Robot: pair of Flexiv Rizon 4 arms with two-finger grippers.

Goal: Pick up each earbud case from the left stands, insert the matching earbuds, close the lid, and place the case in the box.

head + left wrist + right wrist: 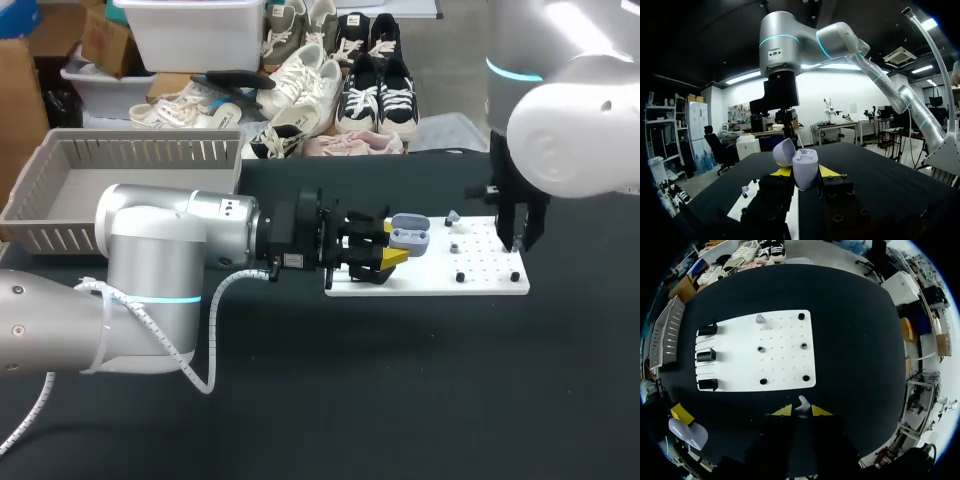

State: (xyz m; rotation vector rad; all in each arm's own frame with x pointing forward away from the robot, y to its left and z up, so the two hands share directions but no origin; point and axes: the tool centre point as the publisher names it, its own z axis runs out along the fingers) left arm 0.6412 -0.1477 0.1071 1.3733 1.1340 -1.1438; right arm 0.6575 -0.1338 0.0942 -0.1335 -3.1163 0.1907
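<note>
Black desk (400, 380). 1 white perforated board (490, 282) lies flat on it, toward the far right. 1 grey slatted basket (140, 140) sits at the far left corner, well apart from the board.

The case (805, 167) and the earbud (803, 402) were pale lilac. The left gripper (805, 172) and right gripper (802, 411) were black with yellow tips — the arms (170, 250) silver, each ringed in cyan. The board (490, 285) was white, dotted with holes and black pegs, on a black table (400, 400); the basket (140, 150) was grey, slatted.
</note>
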